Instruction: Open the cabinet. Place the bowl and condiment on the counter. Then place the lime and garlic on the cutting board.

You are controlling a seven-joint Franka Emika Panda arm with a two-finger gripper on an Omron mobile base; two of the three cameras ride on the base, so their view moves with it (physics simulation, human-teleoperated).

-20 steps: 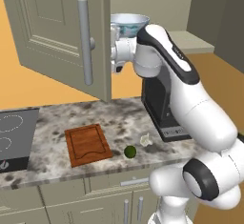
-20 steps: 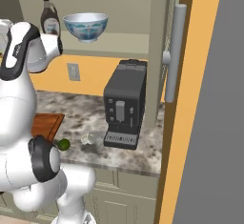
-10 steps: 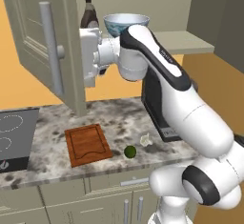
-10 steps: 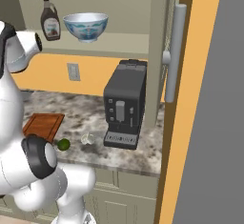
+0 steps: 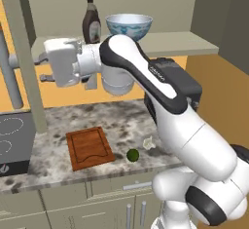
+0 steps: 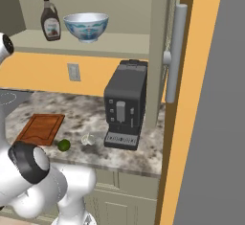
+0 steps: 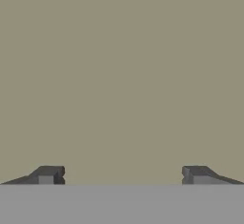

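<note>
Two items lie loose on the counter [image 5: 121, 121], nearest the base: the lime [image 5: 132, 154] and, just beside it, the garlic [image 5: 149, 143]. Neither rests on the board [image 5: 89, 147], which lies flat to their left, apart from both. A black coffee machine [image 6: 125, 104] stands at the back of the counter on the right.

Above the counter, the gripper [image 7: 122, 175] points left at the inner face of the left cabinet door [image 5: 22, 52]. Its jaws stand wide and hold nothing; the hand view shows plain beige panel close in front of the fingertips [image 7: 47, 174].

Farthest back, on the cabinet [image 6: 115, 37] shelf, the condiment [image 5: 91, 27] stands upright with the bowl [image 5: 129, 26] just beside it on the right. Both doors stand open, but the first step is still under way, with the gripper pushing the left door wider; the shelf items are not yet moved.

Risks from this position:
- The hand is near the left door. A reach to the shelf without backing off first may strike the door edge.
- The condiment is narrow and tall. A sideways contact may topple it, or push it into the bowl.
- The bowl is wide. A grasp on its rim may slip and drop it onto the counter.
- The lime is round and may roll off the counter if nudged.
</note>
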